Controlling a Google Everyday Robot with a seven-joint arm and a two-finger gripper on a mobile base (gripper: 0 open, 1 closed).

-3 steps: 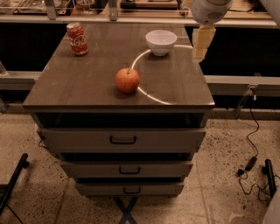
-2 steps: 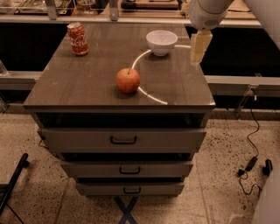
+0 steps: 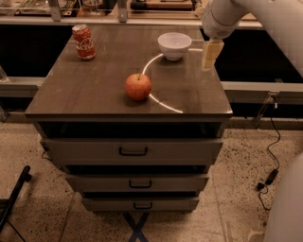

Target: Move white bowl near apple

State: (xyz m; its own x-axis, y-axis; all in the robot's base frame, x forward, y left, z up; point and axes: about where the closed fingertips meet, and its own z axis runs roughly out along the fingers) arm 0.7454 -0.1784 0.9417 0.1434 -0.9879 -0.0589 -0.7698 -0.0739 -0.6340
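Observation:
The white bowl [image 3: 174, 45] stands upright at the back right of the dark cabinet top [image 3: 94, 90]. The red-orange apple [image 3: 138, 86] sits near the middle of the top, in front and to the left of the bowl. My gripper [image 3: 209, 56] hangs from the white arm [image 3: 222, 16] just right of the bowl, above the top's right side, with its cream-coloured fingers pointing down. It is apart from the bowl and holds nothing that I can see.
A red soda can [image 3: 84, 42] stands at the back left of the top. The cabinet has three drawers [image 3: 133, 151] below. A counter shelf [image 3: 118, 9] runs behind. A cable [image 3: 272, 156] lies on the speckled floor at the right.
The gripper has moved a little left and forward, closer to the bowl's right side. Bowl, apple and can have not moved.

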